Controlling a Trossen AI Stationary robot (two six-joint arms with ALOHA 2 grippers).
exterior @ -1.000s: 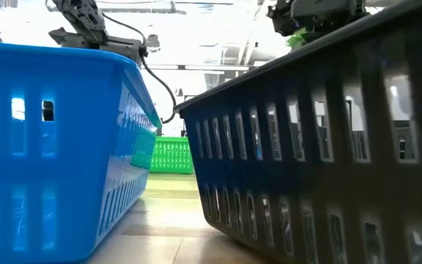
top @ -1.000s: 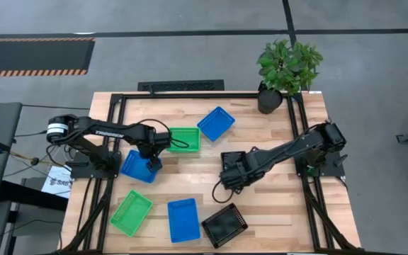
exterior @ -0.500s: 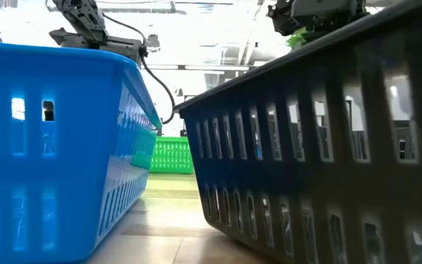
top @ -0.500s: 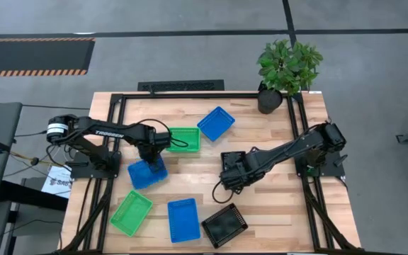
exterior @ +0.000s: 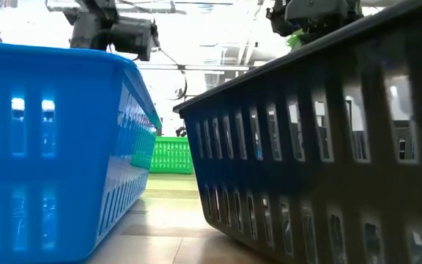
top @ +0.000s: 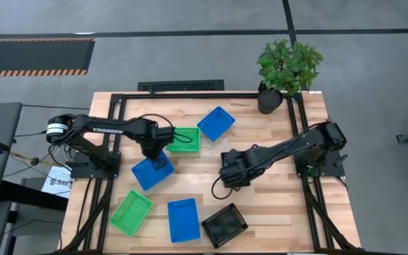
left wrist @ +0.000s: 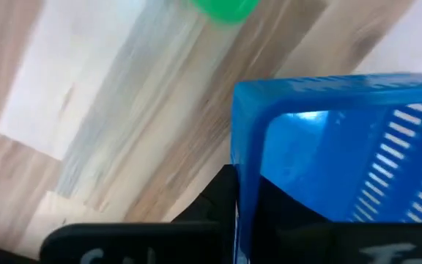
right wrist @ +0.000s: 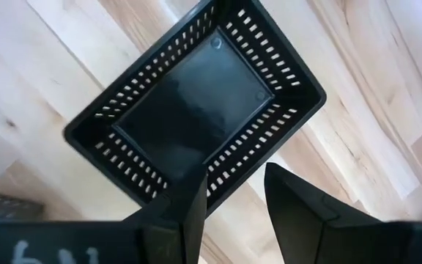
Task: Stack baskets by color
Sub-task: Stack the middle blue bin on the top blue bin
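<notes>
Left gripper [top: 154, 152] of mine is clamped tight on the rim of a blue basket [top: 152, 171], fingers pinched on the wall nearest my wrist; the left wrist view shows that blue wall [left wrist: 328, 147] rising right between my fingers. Just beyond that hand, toward the far edge of the table [top: 275, 212], sits a green basket [top: 184, 139], and past it, further right, a second blue basket [top: 215, 123] lies tilted. Nearer the front edge from my left hand there's another green basket [top: 131, 212], and beside it, to its right, a third blue basket [top: 183, 219].

Moving right: my right gripper [top: 231, 172] hangs over the middle of the table, fingers [right wrist: 299, 213] parted, above a black basket [right wrist: 196, 117]. Both fingers are still above the basket; they don't press any wall. Toward the front edge from that hand, well apart, another black basket [top: 224, 224] rests at an angle next to the blue one. Far behind my right arm, at the table's back corner, stands the potted plant [top: 287, 67].
</notes>
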